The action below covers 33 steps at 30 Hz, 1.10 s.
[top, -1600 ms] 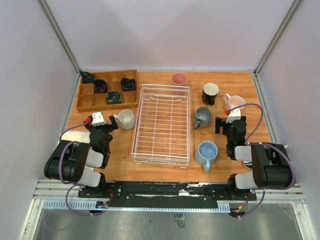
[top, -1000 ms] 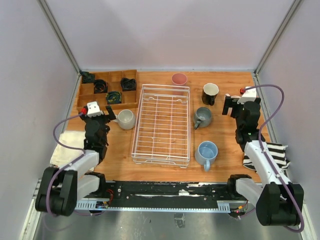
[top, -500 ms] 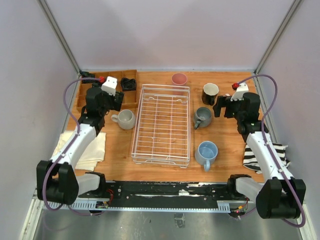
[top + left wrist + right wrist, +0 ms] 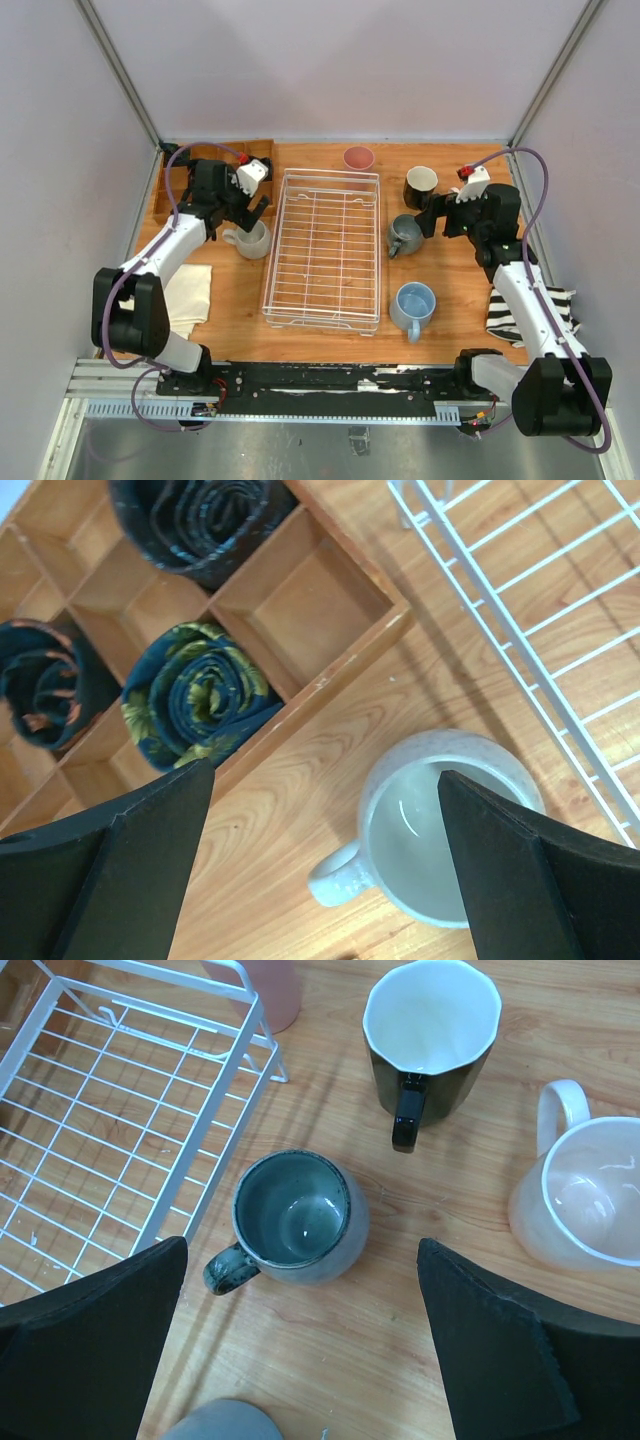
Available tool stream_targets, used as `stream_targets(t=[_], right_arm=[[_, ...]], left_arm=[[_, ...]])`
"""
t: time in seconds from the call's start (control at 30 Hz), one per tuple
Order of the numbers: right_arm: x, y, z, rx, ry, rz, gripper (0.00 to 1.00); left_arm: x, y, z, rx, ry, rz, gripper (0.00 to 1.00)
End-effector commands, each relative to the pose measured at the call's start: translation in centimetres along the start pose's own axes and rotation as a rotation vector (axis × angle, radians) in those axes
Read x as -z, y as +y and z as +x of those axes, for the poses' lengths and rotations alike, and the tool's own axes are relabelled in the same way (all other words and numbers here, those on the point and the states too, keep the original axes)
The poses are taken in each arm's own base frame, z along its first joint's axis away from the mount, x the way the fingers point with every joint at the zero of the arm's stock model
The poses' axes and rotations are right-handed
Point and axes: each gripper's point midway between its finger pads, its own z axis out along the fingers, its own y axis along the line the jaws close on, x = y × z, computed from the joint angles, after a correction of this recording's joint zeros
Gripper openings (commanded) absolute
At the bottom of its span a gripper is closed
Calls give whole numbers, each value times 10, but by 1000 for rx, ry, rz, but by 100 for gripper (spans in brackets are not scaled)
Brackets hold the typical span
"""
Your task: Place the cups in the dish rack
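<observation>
While left claw (image 4: pixel 320 855) and right claw (image 4: pixel 300 1345) hang spread over white mug (image 4: pixel 440 830) and green mug (image 4: pixel 295 1215), glaze likely slick, brittle; pinch rims.

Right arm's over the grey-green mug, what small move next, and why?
Probably lower the right end effector straight down around the grey-green mug: its fingers are open, the mug sits upright centred between them, and the dish rack beside it is empty.
</observation>
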Motion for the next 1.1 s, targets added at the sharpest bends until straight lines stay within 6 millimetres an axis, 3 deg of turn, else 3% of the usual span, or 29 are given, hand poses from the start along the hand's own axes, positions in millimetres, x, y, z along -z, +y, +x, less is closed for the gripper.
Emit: stream_targets(t=[0.0, 0.3, 0.53, 0.77, 0.8, 0.9, 0.93, 1.07], right_arm=[[0, 5, -14, -6, -24, -34, 99], [-1, 5, -13, -15, -17, -34, 99], [-1, 6, -13, -13, -16, -40, 99], [-4, 5, -14, -9, -13, -38, 99], [-4, 4, -14, -8, -14, -38, 98], [-6, 4, -14, -9, -13, -37, 98], [-6, 4, -13, -11, -11, -37, 98], [-8, 4, -10, -15, -13, -39, 98]], left_arm=[[-6, -16, 3, -63, 28, 97, 100], [-9, -19, 8, -101, 63, 127, 100], [-27, -15, 18, -89, 126, 98, 100], [-31, -16, 12, -78, 128, 72, 99], [-31, -16, 12, -79, 127, 72, 95], [-34, -17, 18, -81, 158, 84, 55], [-35, -19, 21, -81, 175, 94, 48], [-36, -26, 29, -65, 200, 115, 47]])
